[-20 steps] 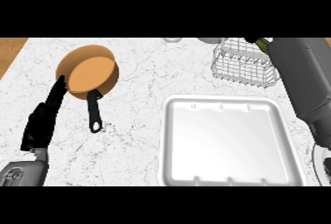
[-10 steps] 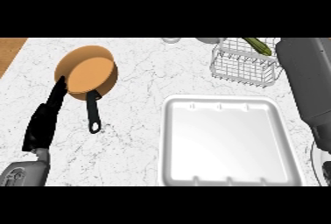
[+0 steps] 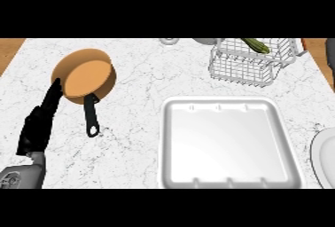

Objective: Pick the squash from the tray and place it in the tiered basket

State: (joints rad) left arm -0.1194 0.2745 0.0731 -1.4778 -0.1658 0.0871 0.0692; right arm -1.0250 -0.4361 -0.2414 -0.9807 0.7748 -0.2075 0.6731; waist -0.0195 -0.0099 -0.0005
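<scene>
The green squash [image 3: 255, 44] lies in the top of the white wire tiered basket [image 3: 243, 66] at the back right of the counter, with nothing touching it. The white tray [image 3: 229, 177] sits at the front right and holds nothing. My left hand [image 3: 39, 126] rests open at the left edge, fingers straight and pointing away, beside the pan. Of my right arm only a grey sliver [image 3: 330, 55] shows at the right edge, past the basket; its hand is out of the view.
A copper pan [image 3: 83, 77] with a black handle [image 3: 91, 117] lies at the left rear. Part of a white plate [image 3: 324, 159] shows at the right edge beside the tray. Two small objects [image 3: 170, 41] stand at the back edge.
My right arm has pulled away from the basket and off to the right, out of view. The squash stays in the basket. The left hand has not moved.
</scene>
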